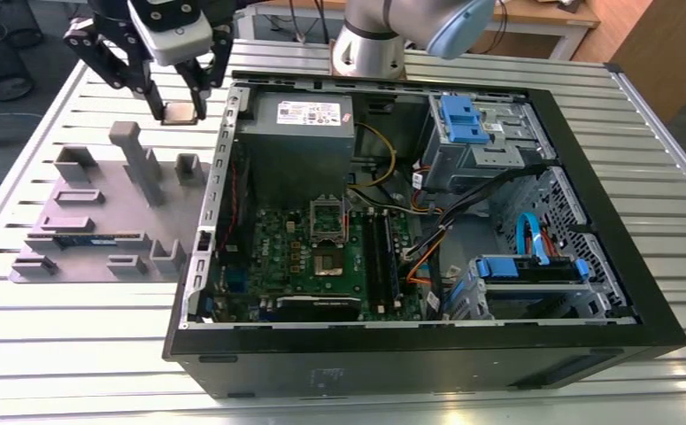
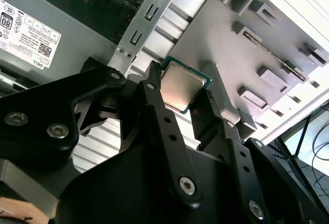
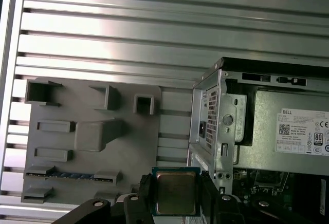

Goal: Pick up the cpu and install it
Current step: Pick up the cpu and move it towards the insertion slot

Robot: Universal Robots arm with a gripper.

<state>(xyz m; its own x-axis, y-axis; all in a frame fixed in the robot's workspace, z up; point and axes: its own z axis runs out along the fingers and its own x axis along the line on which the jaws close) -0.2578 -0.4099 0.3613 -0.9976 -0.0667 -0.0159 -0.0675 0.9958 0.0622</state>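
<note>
A slatted metal table [image 1: 83,372] carries an open computer case [image 1: 413,363] lying on its side. On the exterior view's left, a grey tray [image 1: 95,221] of moulded holders sits just beside the case. Inside the case, the power supply box [image 1: 301,142] lies toward twelve o'clock. The green board [image 1: 283,239] lies below it, toward six.

The gripper [image 1: 180,111] hangs over the bare table outside the case, near the wall by the power supply box. The tray lies at about seven o'clock from it. Its two black fingers [image 2: 154,88] are closed narrow on the cpu [image 2: 181,86], pinching it by two opposite edges. The silvery top is turned up toward the wrist and the green rim shows around it. The cpu touches nothing but the fingers and looks lifted clear of both tray and table.

The relation that counts is cpu to socket [image 1: 329,257]. In the exterior view the socket sits near the middle of the green board, at about five o'clock from the gripper. It is well apart from the gripper, with the case wall and a corner of the power supply box between them. The socket's metal frame appears to run from twelve to six. The cpu is close to square, so I cannot tell from these views whether its edges already line up with the frame. By my reading the pick is done and the cpu is not yet in the case.
</note>
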